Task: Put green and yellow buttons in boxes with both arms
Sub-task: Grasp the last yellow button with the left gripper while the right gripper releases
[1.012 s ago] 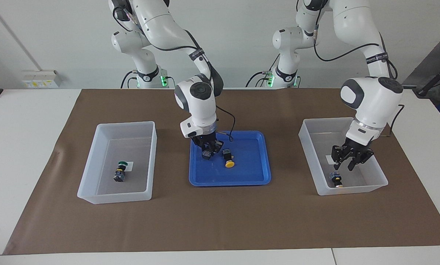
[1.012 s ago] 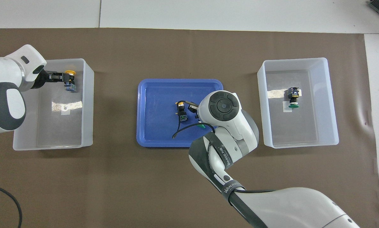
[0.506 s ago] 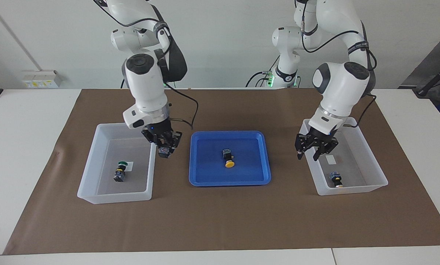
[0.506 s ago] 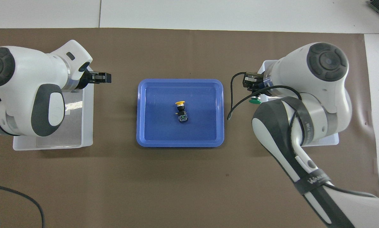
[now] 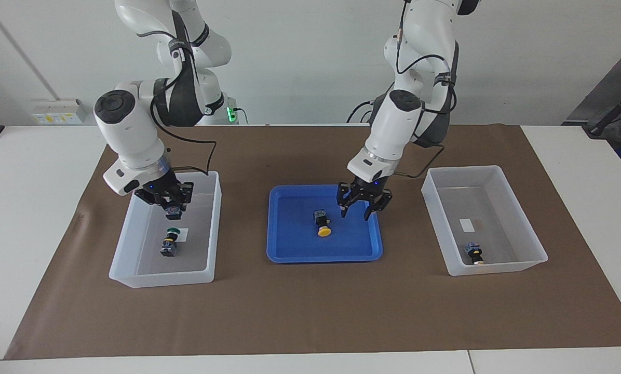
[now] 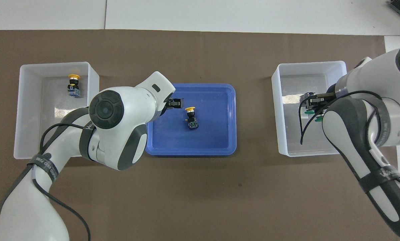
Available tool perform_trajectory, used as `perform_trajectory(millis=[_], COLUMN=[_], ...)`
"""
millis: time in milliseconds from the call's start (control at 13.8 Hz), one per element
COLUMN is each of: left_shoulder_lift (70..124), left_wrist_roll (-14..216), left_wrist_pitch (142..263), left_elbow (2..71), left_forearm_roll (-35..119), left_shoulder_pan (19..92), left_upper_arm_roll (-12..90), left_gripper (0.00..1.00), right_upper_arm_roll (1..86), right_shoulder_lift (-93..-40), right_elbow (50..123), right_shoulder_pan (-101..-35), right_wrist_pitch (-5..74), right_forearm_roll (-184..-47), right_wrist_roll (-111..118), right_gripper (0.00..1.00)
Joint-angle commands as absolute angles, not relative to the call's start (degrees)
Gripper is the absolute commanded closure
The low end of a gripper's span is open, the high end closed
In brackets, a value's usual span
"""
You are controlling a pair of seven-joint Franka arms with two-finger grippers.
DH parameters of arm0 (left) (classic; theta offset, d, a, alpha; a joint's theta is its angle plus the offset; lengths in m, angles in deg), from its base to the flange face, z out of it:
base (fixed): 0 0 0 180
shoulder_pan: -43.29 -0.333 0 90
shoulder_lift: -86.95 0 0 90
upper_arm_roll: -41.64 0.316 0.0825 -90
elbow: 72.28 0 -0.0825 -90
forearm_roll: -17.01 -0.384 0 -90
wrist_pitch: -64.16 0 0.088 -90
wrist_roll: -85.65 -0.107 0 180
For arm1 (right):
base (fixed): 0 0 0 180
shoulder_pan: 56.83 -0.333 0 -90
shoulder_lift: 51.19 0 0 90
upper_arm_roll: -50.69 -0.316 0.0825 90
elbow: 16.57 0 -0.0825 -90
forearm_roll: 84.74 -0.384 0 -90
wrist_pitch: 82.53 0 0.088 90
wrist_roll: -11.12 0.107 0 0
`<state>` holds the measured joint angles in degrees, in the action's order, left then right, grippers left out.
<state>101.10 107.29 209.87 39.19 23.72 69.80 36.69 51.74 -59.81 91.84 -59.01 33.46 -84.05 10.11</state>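
**Operator:** Four buttons are in view. Where is each one relative to the blue tray?

**Technician:** The first yellow button lies on its side in the tray, near the middle, with its cap pointing away from the robots. The second yellow button lies in the left-end box. That box stands beside the tray toward the left arm's end of the table, well apart from it. The resting green button lies in the right-end box, which stands beside the tray toward the right arm's end. The carried green button hangs in the air over that same box, above the resting one.

**Operator:** What is the state of each end effector?

**Technician:** The right gripper is over the right-end box. Its fingers are pinched on the black body of the carried green button. The left gripper hangs over the tray with its fingers spread and nothing between them. It is just beside the first yellow button, toward the left arm's end, and does not touch it.

**Operator:** What lies under the tray?

**Technician:** The tray and both boxes stand on a brown mat, and the mat lies on a white table.
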Motion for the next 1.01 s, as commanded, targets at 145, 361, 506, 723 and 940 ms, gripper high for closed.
perform_trajectory(millis=[145, 361, 506, 723, 940], left_shoulder_lift=[106.81, 107.87, 108.40, 107.96, 107.44], left_wrist_roll=[116.14, 116.32, 116.76, 121.75, 122.92], left_wrist_pitch=[218.31, 218.93, 220.42, 221.31, 220.61], left_elbow=[40.74, 42.14, 43.55, 46.10, 45.49], left_forearm_roll=[23.60, 23.60, 23.60, 23.60, 23.60], left_shoulder_pan=[76.68, 77.83, 77.92, 79.59, 79.51], left_upper_arm_roll=[37.77, 37.77, 37.69, 37.69, 37.95], left_gripper=[0.00, 0.00, 0.10, 0.78, 1.00], right_upper_arm_roll=[50.86, 50.86, 50.86, 50.86, 50.95], right_shoulder_lift=[-56.89, -59.44, -59.80, -59.89, -59.28], right_elbow=[104.61, 107.27, 107.27, 106.92, 103.07], right_shoulder_pan=[-57.01, -57.09, -57.18, -57.18, -57.53], right_wrist_pitch=[43.64, 51.75, 51.85, 51.76, 50.54], right_forearm_roll=[-84.56, -84.65, -84.91, -85.00, -85.00], right_wrist_roll=[5.49, 5.67, 5.93, 6.89, 8.73], right_gripper=[1.00, 1.00, 0.69, 0.00, 0.00])
